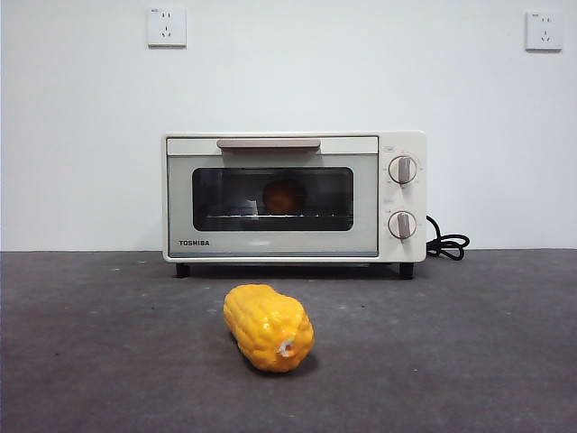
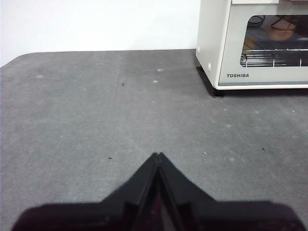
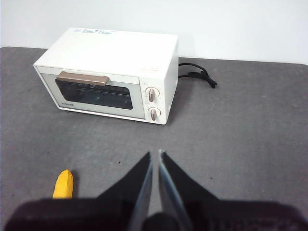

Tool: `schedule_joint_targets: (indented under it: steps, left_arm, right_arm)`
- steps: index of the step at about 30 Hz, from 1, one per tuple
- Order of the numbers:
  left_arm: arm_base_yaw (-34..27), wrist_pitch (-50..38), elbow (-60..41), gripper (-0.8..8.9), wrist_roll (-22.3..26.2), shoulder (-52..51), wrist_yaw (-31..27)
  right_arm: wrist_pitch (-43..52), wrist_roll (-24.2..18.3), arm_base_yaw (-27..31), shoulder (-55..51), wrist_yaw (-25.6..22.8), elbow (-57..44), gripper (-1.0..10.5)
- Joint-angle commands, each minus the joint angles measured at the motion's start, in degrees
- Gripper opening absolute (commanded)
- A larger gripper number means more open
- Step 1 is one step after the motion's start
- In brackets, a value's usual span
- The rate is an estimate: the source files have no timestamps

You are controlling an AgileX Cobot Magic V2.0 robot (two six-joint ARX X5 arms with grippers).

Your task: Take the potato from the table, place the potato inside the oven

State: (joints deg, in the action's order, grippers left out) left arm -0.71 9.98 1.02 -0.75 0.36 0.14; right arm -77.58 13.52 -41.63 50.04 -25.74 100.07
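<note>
The potato (image 1: 284,196), a bumpy yellow lump, lies on the table in front of the oven (image 1: 270,244). The oven door is closed, with the beige handle (image 1: 268,142) at its top. In the left wrist view the oven (image 2: 216,43) stands off to one side, and my left gripper (image 2: 158,155) hangs shut over bare table with nothing in it. My right gripper (image 3: 155,154) is also shut and holds nothing, well in front of the oven (image 3: 115,48). Neither gripper shows in the front view.
The glossy yellow potato lies on the dark grey table (image 1: 451,361) in front of the oven, also visible in the right wrist view (image 3: 63,184). The oven's black cord (image 1: 448,244) trails at its right. A white wall stands behind.
</note>
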Motion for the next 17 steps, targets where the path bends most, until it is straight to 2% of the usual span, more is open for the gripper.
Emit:
schedule_joint_targets:
  steps: [1, 17]
  left_arm:
    - [-0.22, -0.39, -0.55, -0.04, -0.57, -0.13, -0.13]
    - [-0.22, -0.37, -0.55, -0.04, -0.57, 0.57, -0.13]
  right_arm:
    - [-1.31, 0.15, -0.09, 0.00, -0.24, -0.07, 0.3]
    - [-1.31, 0.15, -0.09, -0.02, -0.24, -0.07, 0.3]
